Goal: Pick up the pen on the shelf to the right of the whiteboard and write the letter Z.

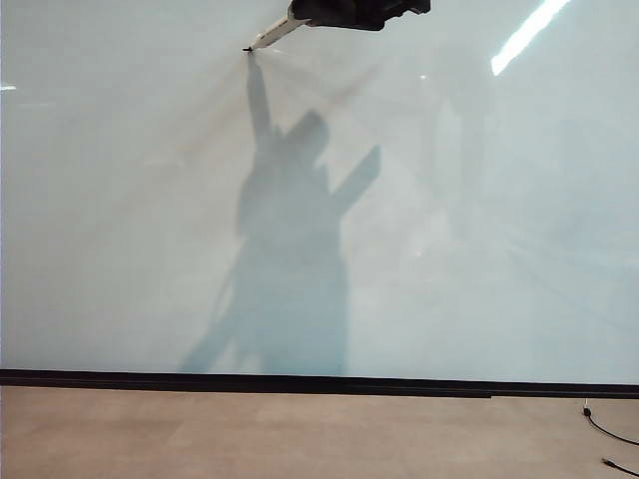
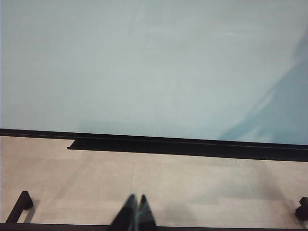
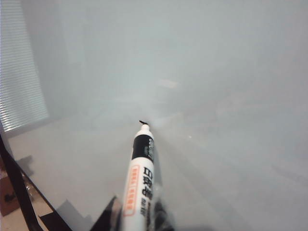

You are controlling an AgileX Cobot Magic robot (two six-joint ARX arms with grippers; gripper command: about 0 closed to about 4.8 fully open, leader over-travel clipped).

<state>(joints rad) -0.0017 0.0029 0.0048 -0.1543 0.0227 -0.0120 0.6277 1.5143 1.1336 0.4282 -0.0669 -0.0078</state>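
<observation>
Right end effector [image 1: 305,18] clamped on the pen [image 1: 275,34], dark tip pressed to the whiteboard [image 1: 120,220] near its top edge.

High in the exterior view, reaching in from the upper right, with the white marker slanting down and leftward to the glossy pale board; tip meeting the point of the arm's own grey shadow [image 1: 290,259] (a tall dark shape running down to the black strip [image 1: 300,383] along the board's foot). In the right wrist view, pen [image 3: 139,178] gripped low between black fingers [image 3: 111,216], printed white barrel and black collar pointing at the board [image 3: 216,72], a tiny dark mark at the tip. No legible stroke of a letter elsewhere on the surface. Left end effector [image 2: 134,211] low and well back from the whiteboard [image 2: 144,62], fingertips together and holding nothing, above beige floor [image 2: 192,183], facing the dark shelf [image 2: 192,147] under the board. Black cable [image 1: 609,434] on the floor at the exterior view's lower right.
</observation>
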